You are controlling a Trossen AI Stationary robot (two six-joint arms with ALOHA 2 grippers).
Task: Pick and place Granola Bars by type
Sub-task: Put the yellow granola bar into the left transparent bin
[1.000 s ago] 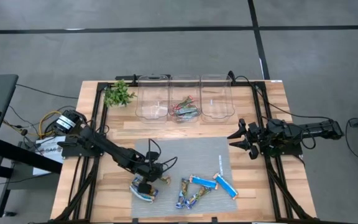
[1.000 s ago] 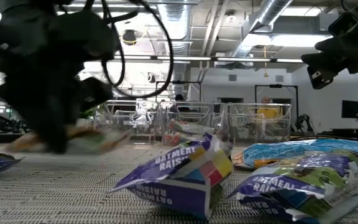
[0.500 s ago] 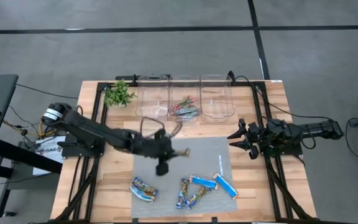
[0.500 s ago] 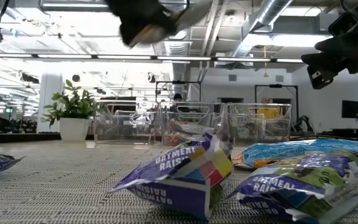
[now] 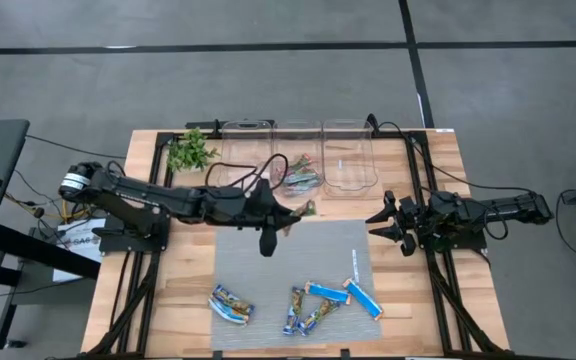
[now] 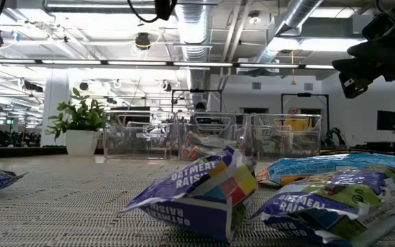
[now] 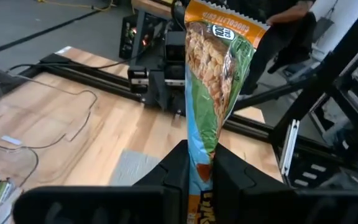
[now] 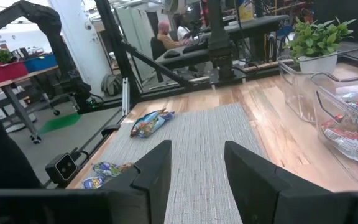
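Observation:
My left gripper point(image 5: 290, 212) hangs above the far edge of the grey mat point(image 5: 338, 245), just in front of the middle clear bin point(image 5: 298, 150), and is shut on a red-green-orange granola bar point(image 7: 216, 81). Several like bars point(image 5: 298, 178) lie in that bin. On the mat's near part lie blue-silver-yellow bars point(image 5: 231, 303) point(image 5: 303, 312) and bright blue bars point(image 5: 363, 295). My right gripper point(image 5: 383, 222) waits open at the table's right side, its fingers point(image 8: 154, 168) apart with nothing between them. My left gripper pinches one end of the bar point(image 7: 199, 163) between its two fingers. The fingers are nearly level and point toward the table's right. The bar runs on past the fingertips along their line, its free end point(image 7: 222, 25) tilted up. It is lifted clear of the mat.
Three clear bins stand in a row at the far edge: left point(image 5: 246, 158), middle, right point(image 5: 348, 158). A green plant sprig point(image 5: 190, 152) sits at the far left. In the low view, bars point(image 6: 197, 192) point(image 6: 334, 206) lie close in front.
My left gripper has risen from the mat's near left, taking the red-green-orange bar with it, and gone toward the far edge and the middle bin. It has tipped from pointing down to nearly level. The bar is lifted clear.

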